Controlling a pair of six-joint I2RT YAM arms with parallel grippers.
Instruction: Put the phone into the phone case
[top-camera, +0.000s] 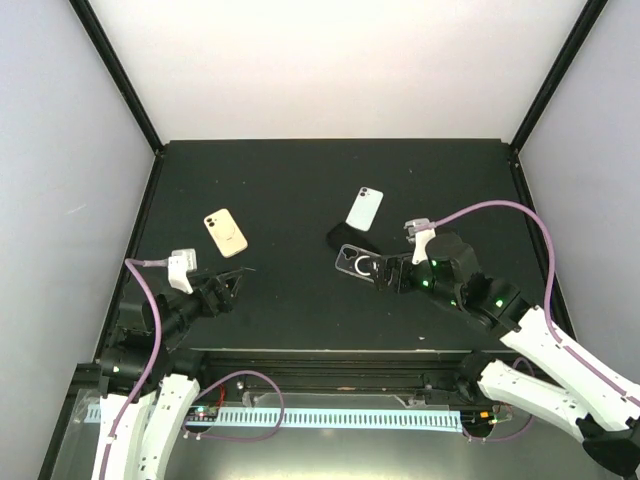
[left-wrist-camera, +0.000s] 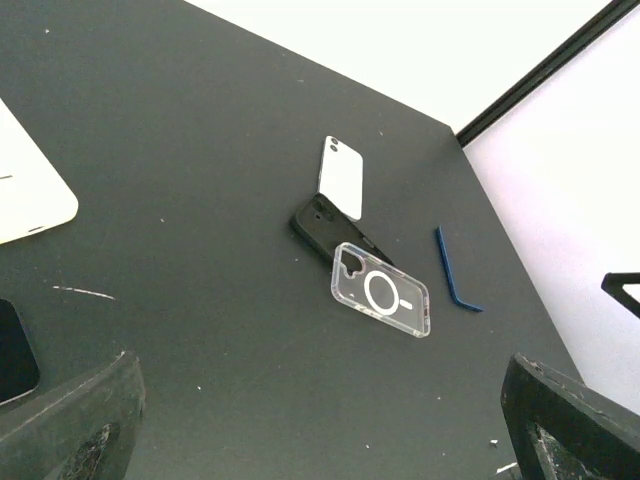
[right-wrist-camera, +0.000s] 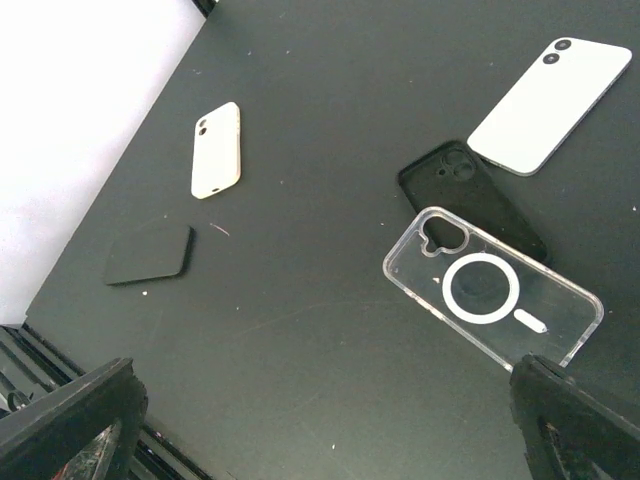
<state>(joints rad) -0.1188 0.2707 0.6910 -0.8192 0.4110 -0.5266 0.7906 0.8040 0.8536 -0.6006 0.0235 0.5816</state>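
Note:
A white phone (top-camera: 365, 208) lies back up at mid table, also in the left wrist view (left-wrist-camera: 342, 177) and right wrist view (right-wrist-camera: 550, 92). A black case (top-camera: 350, 240) lies just before it, partly under its near end (right-wrist-camera: 470, 195). A clear case with a white ring (top-camera: 358, 262) lies nearer still, overlapping the black case (left-wrist-camera: 381, 291) (right-wrist-camera: 490, 288). My right gripper (top-camera: 385, 272) is open and empty, low beside the clear case's near end (right-wrist-camera: 320, 430). My left gripper (top-camera: 228, 288) is open and empty at the near left (left-wrist-camera: 320, 430).
A cream phone-shaped item with a ring (top-camera: 226, 232) lies at the left (right-wrist-camera: 216, 150). A flat black item (right-wrist-camera: 150, 253) lies near the left gripper. A thin blue bent tool (left-wrist-camera: 455, 272) lies right of the clear case. Black rails border the table.

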